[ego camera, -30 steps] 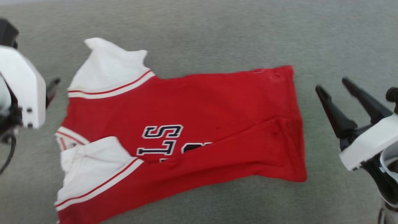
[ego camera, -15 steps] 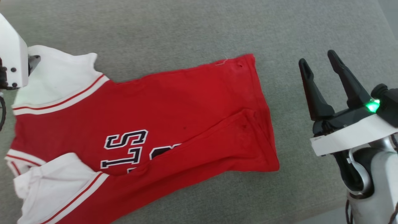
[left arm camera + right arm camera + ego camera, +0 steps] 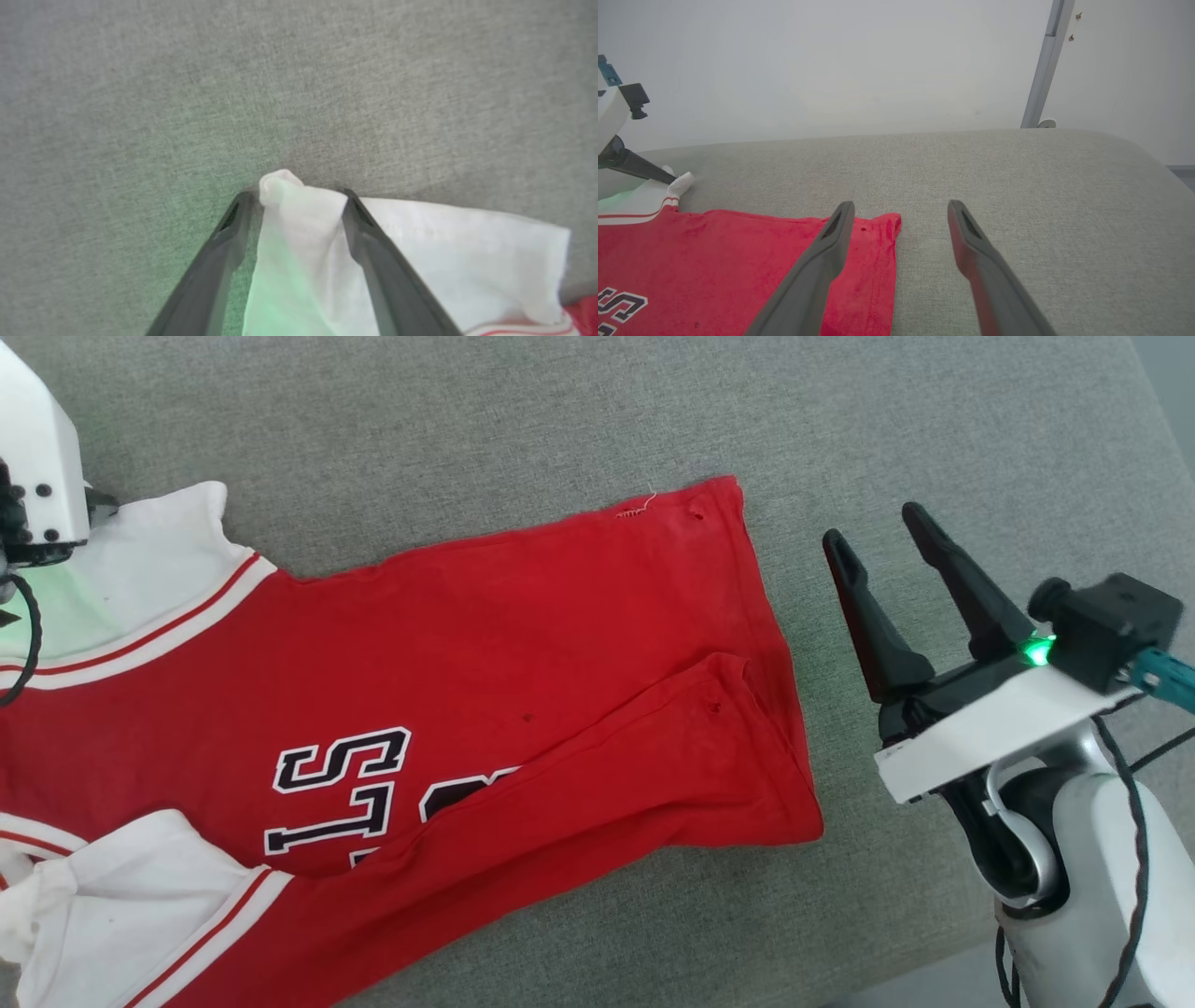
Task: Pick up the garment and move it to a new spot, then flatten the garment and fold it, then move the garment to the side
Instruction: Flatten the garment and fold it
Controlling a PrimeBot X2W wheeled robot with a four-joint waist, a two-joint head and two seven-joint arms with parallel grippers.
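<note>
At the far left, the left gripper (image 3: 296, 194) stood released, its two fingers splayed either side of the bunched tip of the white sleeve (image 3: 303, 233) without pinching it. Closing from there might have caught only that rolled corner (a thin, slippery bite), and the cloth could have slid out once pulled.

The garment (image 3: 513, 653) lay spread across the grey padded surface (image 3: 560, 411), neck end to the left and hem to the right, with the near side panel (image 3: 635, 775) doubled over part of the print. A tug on one sleeve alone would likely have dragged that flap further and skewed the jersey rather than flattened it.

To the right, the right gripper (image 3: 873, 524) hovered released and empty, just beside the hem (image 3: 770, 644) but apart from it. Coming straight down, it would probably have met bare upholstery. The near right edge of the surface also lay close, so a pull that way risked the hem slipping over.
</note>
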